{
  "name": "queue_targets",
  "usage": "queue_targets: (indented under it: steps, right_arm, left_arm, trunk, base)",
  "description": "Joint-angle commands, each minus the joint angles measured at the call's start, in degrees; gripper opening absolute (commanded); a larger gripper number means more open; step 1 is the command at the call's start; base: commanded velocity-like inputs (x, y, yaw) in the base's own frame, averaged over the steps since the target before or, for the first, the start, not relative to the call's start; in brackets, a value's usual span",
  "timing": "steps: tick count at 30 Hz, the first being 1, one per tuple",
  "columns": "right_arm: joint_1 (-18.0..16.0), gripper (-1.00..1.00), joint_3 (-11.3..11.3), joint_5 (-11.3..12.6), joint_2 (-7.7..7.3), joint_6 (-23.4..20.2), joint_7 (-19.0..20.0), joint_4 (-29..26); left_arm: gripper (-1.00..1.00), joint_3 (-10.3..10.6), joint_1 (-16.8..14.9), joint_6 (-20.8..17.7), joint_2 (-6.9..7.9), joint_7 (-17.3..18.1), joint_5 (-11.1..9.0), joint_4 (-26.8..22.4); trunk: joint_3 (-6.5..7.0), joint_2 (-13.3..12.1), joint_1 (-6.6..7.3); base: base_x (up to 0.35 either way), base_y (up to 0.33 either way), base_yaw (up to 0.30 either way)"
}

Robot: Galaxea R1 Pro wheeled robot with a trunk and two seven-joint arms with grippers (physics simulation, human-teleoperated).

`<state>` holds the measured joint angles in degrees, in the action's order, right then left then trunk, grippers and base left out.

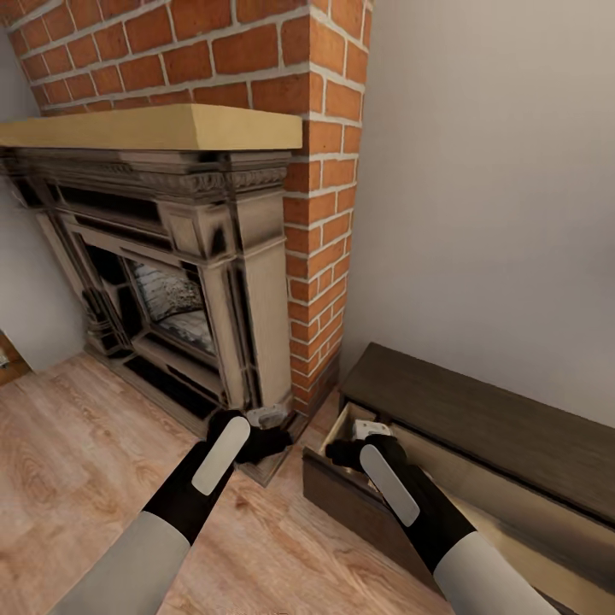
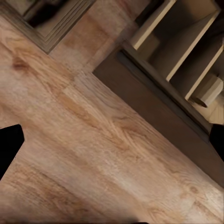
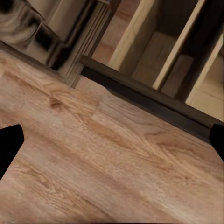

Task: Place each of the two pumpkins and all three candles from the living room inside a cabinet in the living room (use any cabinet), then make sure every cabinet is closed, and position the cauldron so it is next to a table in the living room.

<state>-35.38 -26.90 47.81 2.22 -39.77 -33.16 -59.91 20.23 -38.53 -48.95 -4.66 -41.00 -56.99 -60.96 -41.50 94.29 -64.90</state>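
Note:
The long, low, dark brown cabinet (image 1: pixel 487 418) stands against the right wall with its near front pulled open, showing a pale interior (image 2: pixel 186 42). One beige candle (image 2: pixel 207 90) lies inside it in the left wrist view. My left gripper (image 1: pixel 260 440) hovers over the wood floor just left of the open front, open and empty, its fingertips (image 2: pixel 9 144) wide apart. My right gripper (image 1: pixel 346 451) is at the open compartment's near corner, also open and empty, fingertips (image 3: pixel 9 144) spread. The pumpkins and the cauldron are out of view.
An ornate stone-coloured fireplace (image 1: pixel 171 282) with a pale wooden mantel (image 1: pixel 154 128) stands ahead on the left, against a red brick chimney (image 1: pixel 325 171). Its hearth base lies close to my left gripper. Wood floor (image 1: pixel 85 461) stretches to the left and toward me.

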Motion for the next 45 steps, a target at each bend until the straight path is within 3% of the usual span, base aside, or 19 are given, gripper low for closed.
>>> queue_targets:
  steps: [1, 26, 45]
  right_arm:
    - [-0.04, 1.0, -0.08, 0.56, -0.02, -0.05, -0.59, -0.06]
    - [-0.04, 1.0, -0.1, 0.53, 0.06, 0.02, -0.59, -0.36]
    - [-0.04, 1.0, -0.25, 0.53, 0.06, 0.04, -0.59, -0.37]
  left_arm:
    - [1.0, 0.08, -0.05, 0.0, 0.0, -0.59, -0.58, -0.03]
    - [1.0, 0.08, -0.05, 0.0, 0.03, -0.59, -0.58, -0.03]
    - [1.0, -0.19, -0.05, -0.08, 0.48, -0.57, -0.65, -3.37]
  trunk:
    - [0.13, -0.39, 0.24]
    - [4.62, -10.41, 5.73]
    - [5.89, -10.41, 5.73]
  base:
    - [-0.125, 0.088, 0.279]
    - [-0.096, 0.063, 0.278]
    - [-0.012, 0.008, 0.037]
